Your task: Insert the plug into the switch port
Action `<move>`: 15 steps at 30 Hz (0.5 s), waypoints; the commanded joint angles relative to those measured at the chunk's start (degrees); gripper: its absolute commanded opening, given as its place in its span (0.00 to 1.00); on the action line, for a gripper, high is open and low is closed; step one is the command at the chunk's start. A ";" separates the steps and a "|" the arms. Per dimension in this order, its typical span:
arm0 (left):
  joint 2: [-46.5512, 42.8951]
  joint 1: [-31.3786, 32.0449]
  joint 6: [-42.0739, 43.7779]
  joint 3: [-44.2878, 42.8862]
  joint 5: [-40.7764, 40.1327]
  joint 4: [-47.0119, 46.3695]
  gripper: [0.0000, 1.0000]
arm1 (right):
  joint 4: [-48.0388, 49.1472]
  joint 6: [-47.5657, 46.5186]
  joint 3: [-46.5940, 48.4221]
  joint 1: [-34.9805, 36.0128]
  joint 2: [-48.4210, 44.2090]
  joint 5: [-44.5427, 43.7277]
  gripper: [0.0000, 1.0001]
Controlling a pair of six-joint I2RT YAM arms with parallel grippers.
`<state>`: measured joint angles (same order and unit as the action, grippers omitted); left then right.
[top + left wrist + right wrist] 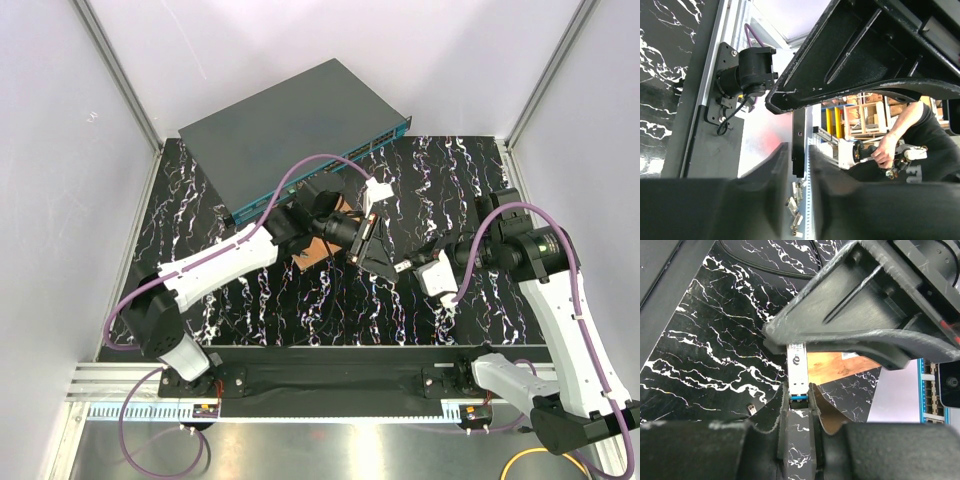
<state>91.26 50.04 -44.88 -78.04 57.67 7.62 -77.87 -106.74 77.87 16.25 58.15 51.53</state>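
The switch [290, 125], a flat dark grey box with a teal port face [330, 175], lies at the back of the marbled mat. Both grippers meet mid-table over the plug [403, 266], a slim silver module with a blue latch [798, 365]. My right gripper [799, 390] is shut on its latch end, fingers pressed to both sides. The plug's far end runs under the left gripper [385, 264]. In the left wrist view the plug [799, 140] shows as a dark bar between the left gripper's [799, 160] fingers, with thin gaps either side.
A copper-brown board [320, 250] lies under the left wrist. A small metal piece [752, 410] rests on the mat near the right fingers. White walls stand on three sides. Purple cables loop along both arms.
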 commanded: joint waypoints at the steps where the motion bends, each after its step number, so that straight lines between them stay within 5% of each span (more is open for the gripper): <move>1: -0.73 0.14 1.72 -2.99 1.04 -1.99 0.41 | -14.07 1.17 1.15 0.54 -0.32 0.77 0.00; 2: -1.00 -0.46 2.51 -3.43 0.95 -1.73 0.67 | -13.63 2.14 1.15 0.54 -0.32 0.85 0.00; 5: -2.75 -3.44 5.06 -4.92 -0.27 -1.46 0.94 | -9.69 9.68 1.24 0.54 -0.41 1.21 0.00; 15: -11.27 -23.57 2.61 -8.71 -3.96 -5.59 0.99 | 16.39 61.65 2.64 0.54 2.57 -2.92 0.00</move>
<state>86.37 31.00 -41.15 -83.90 55.27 7.01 -72.07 -69.19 78.15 16.47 58.61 50.74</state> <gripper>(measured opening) 0.987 0.205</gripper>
